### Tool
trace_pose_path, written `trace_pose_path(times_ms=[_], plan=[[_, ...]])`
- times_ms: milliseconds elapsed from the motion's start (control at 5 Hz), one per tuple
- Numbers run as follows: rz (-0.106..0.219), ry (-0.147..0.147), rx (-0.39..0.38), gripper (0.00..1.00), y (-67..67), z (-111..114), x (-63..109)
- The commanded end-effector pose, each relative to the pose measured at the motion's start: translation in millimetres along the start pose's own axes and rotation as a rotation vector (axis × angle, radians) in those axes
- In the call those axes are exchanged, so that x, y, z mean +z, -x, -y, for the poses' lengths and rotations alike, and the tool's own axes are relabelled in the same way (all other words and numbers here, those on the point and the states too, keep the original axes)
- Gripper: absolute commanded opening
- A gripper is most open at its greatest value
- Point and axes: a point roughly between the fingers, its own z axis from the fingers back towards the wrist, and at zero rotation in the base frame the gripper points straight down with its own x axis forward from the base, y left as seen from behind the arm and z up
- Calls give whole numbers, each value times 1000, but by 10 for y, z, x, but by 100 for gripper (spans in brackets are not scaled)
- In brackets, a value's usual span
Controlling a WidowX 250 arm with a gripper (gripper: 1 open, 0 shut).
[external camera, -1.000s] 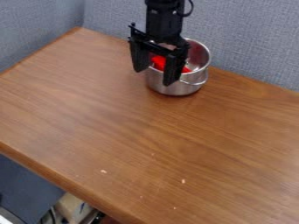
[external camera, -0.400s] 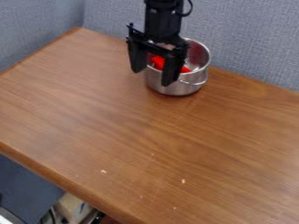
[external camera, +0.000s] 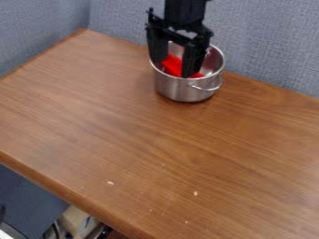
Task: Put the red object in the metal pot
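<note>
The metal pot [external camera: 187,82] stands at the far side of the wooden table [external camera: 137,140], shiny and round with a small handle on its right. The red object [external camera: 174,65] lies inside the pot, showing bright red between the black fingers. My gripper [external camera: 180,53] hangs straight down just above the pot's rim, open, with its fingers apart and holding nothing. Part of the red object is hidden behind the fingers.
A grey fabric wall rises directly behind the pot. The table's front edge runs diagonally at the lower left, with clutter on the floor below it.
The gripper has risen from low around the pot to above its rim and shifted slightly right. The red object stays in the pot.
</note>
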Motion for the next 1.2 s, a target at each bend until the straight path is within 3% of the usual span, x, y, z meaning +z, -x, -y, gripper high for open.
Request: trace_pose_path(times_ms=[0,400,1000], plan=[[105,-40,26,100,0,-83,405],[122,-61,83,100,45,-241,503],[89,-61,86,100,-20,-322,257]])
